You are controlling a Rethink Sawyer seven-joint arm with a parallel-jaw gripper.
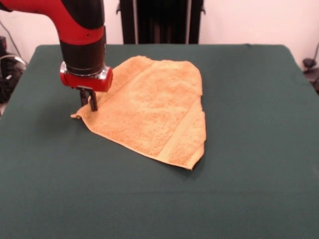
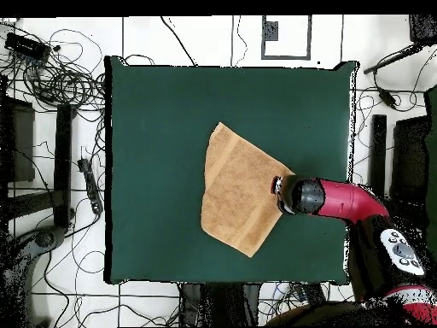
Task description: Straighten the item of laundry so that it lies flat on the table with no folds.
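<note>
The item of laundry (image 1: 152,107), an orange-tan towel, lies near the middle of the green table (image 1: 249,149) in a lopsided, roughly triangular shape. Part of it is folded over, and a band stripe runs along its right side. My gripper (image 1: 89,103) points straight down at the towel's left edge, just above its left corner. The fingers stand close together, touching the cloth, and look shut on that edge. The towel is not lifted. In the overhead view the gripper (image 2: 277,186) sits at the right edge of the towel (image 2: 237,192), with the table (image 2: 154,128) all around it.
Green cloth stretches widely around the towel on every side. Cables and dark equipment (image 2: 51,77) lie on the floor beyond the table's edges. The red arm (image 2: 341,201) reaches in over the table's right edge in the overhead view.
</note>
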